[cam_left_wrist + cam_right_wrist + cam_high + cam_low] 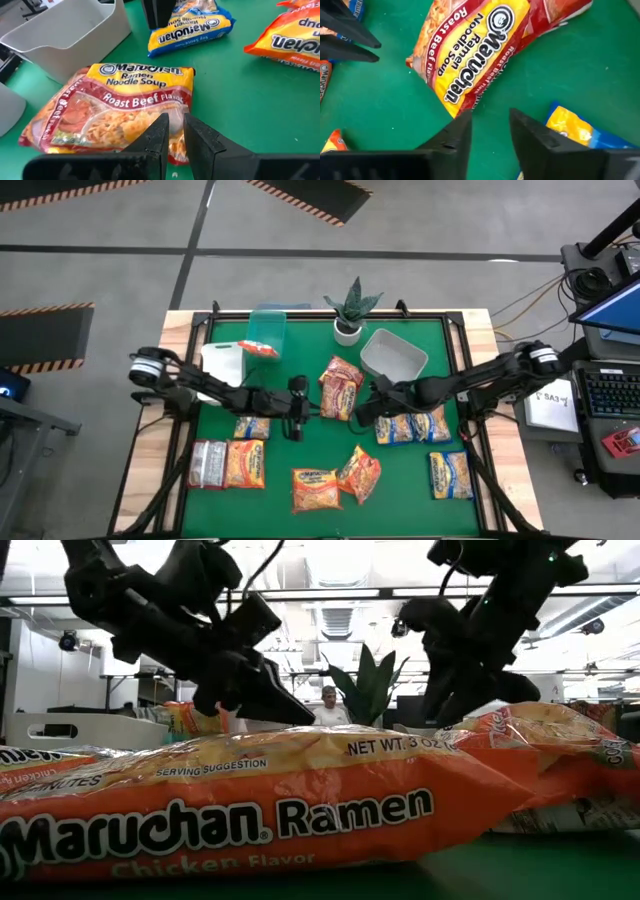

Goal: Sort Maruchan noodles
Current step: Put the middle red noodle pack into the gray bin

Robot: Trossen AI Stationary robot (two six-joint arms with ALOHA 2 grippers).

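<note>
High view: my left gripper [297, 434] and right gripper [356, 418] flank the beef packet [340, 388], mid-tabletop.
Left gripper: nearly closed, empty.
Right gripper: slightly open, empty.
Other noodles [320, 488]: scattered near front edge.

Orange packet [250, 805] up close reads "Maruchan Ramen", "Chicken Flavor", "SERVING SUGGESTION", "NET WT. 3 OZ", red-and-yellow packet [120, 107] behind it reads "Ramen Noodle Soup", "Roast Beef Flavor"

Bright, even overhead light; soft shadows; low view's nearest orange packet [250, 805] sharp, ceiling lights glaring.
</note>
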